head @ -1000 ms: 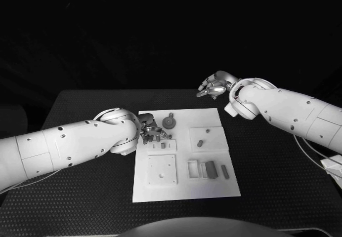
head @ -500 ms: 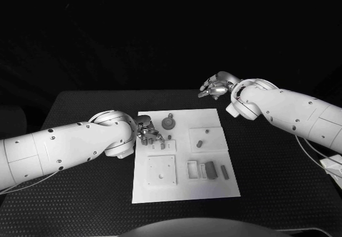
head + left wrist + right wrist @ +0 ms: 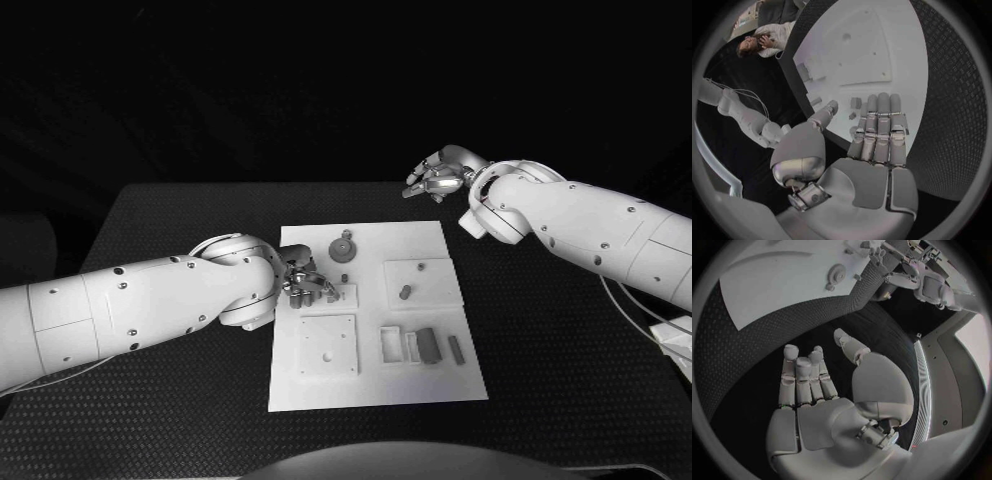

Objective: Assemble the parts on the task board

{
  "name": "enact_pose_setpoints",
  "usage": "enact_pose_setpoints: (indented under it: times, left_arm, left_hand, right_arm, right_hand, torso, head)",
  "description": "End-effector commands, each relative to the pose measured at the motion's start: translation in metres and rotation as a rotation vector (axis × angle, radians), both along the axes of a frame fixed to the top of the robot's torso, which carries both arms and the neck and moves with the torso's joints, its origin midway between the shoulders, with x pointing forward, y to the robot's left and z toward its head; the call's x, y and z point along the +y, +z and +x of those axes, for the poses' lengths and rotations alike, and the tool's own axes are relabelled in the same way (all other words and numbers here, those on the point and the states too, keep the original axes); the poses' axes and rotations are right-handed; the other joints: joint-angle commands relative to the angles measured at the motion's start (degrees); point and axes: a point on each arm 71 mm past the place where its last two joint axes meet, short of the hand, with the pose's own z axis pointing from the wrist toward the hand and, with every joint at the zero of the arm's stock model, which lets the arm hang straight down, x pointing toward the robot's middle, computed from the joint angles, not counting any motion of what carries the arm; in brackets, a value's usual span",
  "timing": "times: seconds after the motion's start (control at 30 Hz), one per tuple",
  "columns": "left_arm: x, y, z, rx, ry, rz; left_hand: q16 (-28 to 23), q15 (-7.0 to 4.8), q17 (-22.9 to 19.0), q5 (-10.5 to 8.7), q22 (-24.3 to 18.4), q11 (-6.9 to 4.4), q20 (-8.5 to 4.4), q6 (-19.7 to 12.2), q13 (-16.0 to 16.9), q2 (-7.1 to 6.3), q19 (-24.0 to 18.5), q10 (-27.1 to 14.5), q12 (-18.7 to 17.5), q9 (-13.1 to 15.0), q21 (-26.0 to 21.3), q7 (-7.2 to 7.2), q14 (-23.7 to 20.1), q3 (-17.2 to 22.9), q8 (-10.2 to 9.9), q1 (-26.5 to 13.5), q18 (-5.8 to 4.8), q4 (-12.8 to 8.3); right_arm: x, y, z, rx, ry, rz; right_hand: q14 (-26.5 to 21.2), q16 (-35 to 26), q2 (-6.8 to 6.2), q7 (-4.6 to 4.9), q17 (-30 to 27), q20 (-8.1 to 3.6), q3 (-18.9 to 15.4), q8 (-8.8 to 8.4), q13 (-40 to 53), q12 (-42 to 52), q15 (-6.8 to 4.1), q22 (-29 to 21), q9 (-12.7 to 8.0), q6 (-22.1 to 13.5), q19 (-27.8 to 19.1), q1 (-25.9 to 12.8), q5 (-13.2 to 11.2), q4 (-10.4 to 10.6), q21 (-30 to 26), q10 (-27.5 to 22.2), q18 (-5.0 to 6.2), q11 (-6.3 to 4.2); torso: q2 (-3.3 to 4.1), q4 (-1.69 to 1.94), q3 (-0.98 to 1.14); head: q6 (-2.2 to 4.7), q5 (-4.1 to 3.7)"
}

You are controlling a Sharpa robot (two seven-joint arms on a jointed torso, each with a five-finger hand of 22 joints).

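Left hand [image 3: 306,283]: low over the left side of the task board [image 3: 433,380], near its far half. Fingers [image 3: 879,125] lie straight and side by side, thumb set apart; nothing is held between them in the left wrist view. The fingertips reach over the small raised square [image 3: 332,294] with little grey pieces on it; whether they touch it, cannot tell.

Right hand [image 3: 437,176]: raised beyond the far right corner of the board, over the black table [image 3: 173,220]. Palm bare, fingers loosely bent with gaps between them, thumb out to the side; it holds nothing. It is well apart from every part.

Task board: white plate, mid-table, lying between the two arms; closer to the left hand than to the right.

Round part [image 3: 342,247]: grey disc with a small stalk, on the board's far strip, just beyond the left hand's fingertips. Also seen in the right wrist view [image 3: 837,275], ahead of the right hand's fingers.

Upper right tile [image 3: 420,278]: raised square with a short grey peg [image 3: 405,291] on it, to the right of the left hand.

Plain tile [image 3: 327,347]: white square with a hole, on the near side of the left hand.

Near right cluster: two white open trays, a grey block [image 3: 424,345] and a slim grey bar [image 3: 454,347], side by side, well away from both hands.
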Motion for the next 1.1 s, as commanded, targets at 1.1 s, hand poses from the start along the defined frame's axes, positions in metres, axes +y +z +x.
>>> enact_pose_setpoints:
  times: [1.1]
  left_arm:
    - [-0.011, -0.009, 0.009, 0.03, -0.023, 0.028]
  left_hand:
    - [9.44, -3.73, 9.72, 5.17, 6.56, -4.05, -5.06, 7.54, 6.21, 7.17, 5.84, 7.51, 4.67, -1.75, 4.8, -2.86, 3.79, -8.4, 3.2, -2.67, -0.98, -3.32]
  right_arm:
    - [0.003, -0.004, 0.0, 0.012, 0.013, 0.001]
  right_hand:
    - [-0.18, -0.17, 0.14, 0.49, -0.07, 0.02, 0.05, -0.34, -0.1, 0.33, 0.32, 0.75, -0.07, -0.75, -0.34, -0.6, -0.24, 0.25, -0.21, 0.02, 0.33, 0.58]
  torso:
    - [0.05, -0.06, -0.03]
  head:
    - [-0.41, -0.4]
